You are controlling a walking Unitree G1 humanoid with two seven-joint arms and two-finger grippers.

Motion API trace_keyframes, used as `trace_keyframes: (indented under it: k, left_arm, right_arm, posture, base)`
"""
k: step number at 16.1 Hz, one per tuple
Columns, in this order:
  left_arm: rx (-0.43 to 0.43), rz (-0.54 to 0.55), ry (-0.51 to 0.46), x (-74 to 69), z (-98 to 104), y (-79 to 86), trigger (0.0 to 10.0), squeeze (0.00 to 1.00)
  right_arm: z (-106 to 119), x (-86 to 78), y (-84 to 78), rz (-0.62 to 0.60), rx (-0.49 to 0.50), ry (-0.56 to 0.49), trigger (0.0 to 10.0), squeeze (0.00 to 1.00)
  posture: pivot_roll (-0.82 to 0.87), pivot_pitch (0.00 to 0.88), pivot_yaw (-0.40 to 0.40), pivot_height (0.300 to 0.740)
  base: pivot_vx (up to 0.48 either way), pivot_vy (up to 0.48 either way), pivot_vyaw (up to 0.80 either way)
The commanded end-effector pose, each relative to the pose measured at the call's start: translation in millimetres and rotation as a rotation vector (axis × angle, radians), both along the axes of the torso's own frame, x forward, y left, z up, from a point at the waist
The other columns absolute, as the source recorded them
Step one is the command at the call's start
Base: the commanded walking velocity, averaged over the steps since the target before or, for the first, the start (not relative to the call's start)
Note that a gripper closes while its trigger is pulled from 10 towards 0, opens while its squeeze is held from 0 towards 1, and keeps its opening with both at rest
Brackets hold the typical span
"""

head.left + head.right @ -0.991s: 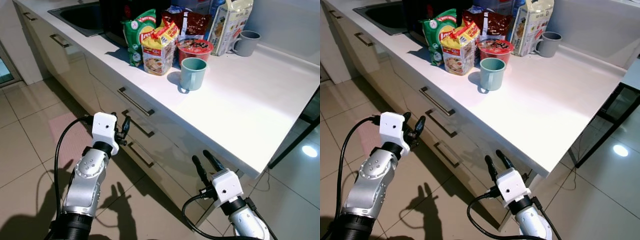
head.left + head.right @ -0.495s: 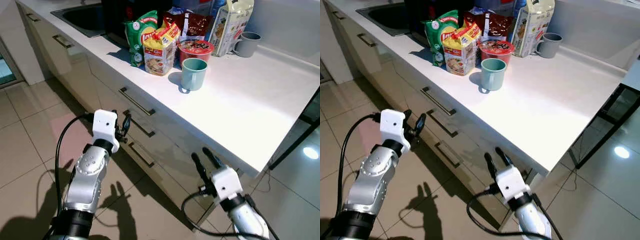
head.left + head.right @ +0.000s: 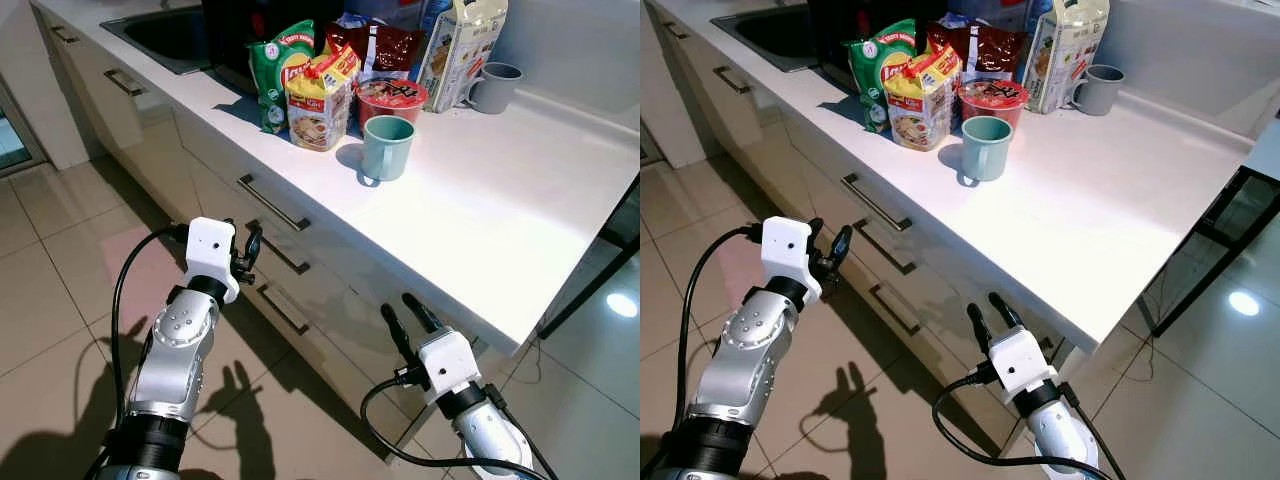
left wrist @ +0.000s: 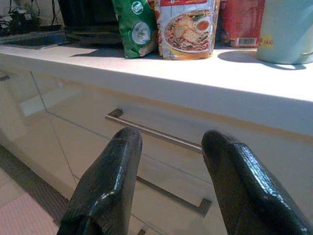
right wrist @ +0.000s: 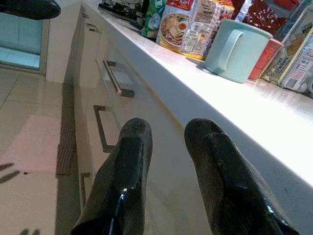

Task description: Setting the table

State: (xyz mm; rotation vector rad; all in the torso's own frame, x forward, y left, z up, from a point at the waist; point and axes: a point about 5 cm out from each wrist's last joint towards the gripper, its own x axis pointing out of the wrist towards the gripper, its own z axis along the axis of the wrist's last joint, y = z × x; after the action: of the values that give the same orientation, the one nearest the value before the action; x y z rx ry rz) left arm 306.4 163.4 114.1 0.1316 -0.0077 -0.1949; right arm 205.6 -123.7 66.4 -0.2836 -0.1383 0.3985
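A teal mug stands on the white counter, handle toward the front edge. Behind it sit a red cup of noodles, noodle packets and a green snack bag. A grey mug is at the back beside a carton. My left gripper hangs open below the counter edge, in front of the drawer handles. My right gripper is open too, low under the counter's right end, pointing level along the cabinet front. Neither holds anything.
A sink and a dark appliance are at the counter's far left. Three drawer handles run down the cabinet front. The counter ends at right beside a black-framed unit. Tiled floor lies below.
The right gripper has swayed slightly to the left. The left gripper and the things on the counter have stayed put.
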Motion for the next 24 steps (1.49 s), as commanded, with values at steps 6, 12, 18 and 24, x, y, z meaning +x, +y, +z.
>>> trace_keyframes:
  k: [6, 12, 18, 24]
  left_arm:
    - [0.021, -0.009, -0.01, 3.0, 2.5, -2.2, 10.0, 0.0]
    - [0.009, 0.01, 0.007, 2.4, -0.6, -2.1, 10.0, 0.0]
    - [-0.004, 0.013, 0.016, 1.0, -3.5, -4.4, 10.0, 0.0]
    - [0.009, 0.025, -0.038, 3.5, 3.3, -2.3, 10.0, 0.0]
  right_arm:
    - [-1.8, 0.3, 1.9, 0.009, -0.01, 0.005, 10.0, 0.0]
    - [-2.3, -1.0, 2.5, 0.014, -0.012, 0.009, 10.0, 0.0]
    - [-2.6, -1.1, 0.4, 0.016, -0.03, 0.001, 10.0, 0.0]
    - [54.5, -10.7, -11.6, -0.039, -0.042, -0.266, 10.0, 0.0]
  posture:
    - [0.02, 0.0, 0.01, 0.74]
    - [0.02, 0.0, 0.007, 0.74]
    - [0.02, 0.0, 0.003, 0.74]
    - [0.01, 0.0, 0.005, 0.74]
  base:
    - [0.48, 0.0, 0.0]
    - [0.239, 0.0, 0.0]
    - [0.0, 0.0, -0.46]
    - [0.0, 0.0, 0.0]
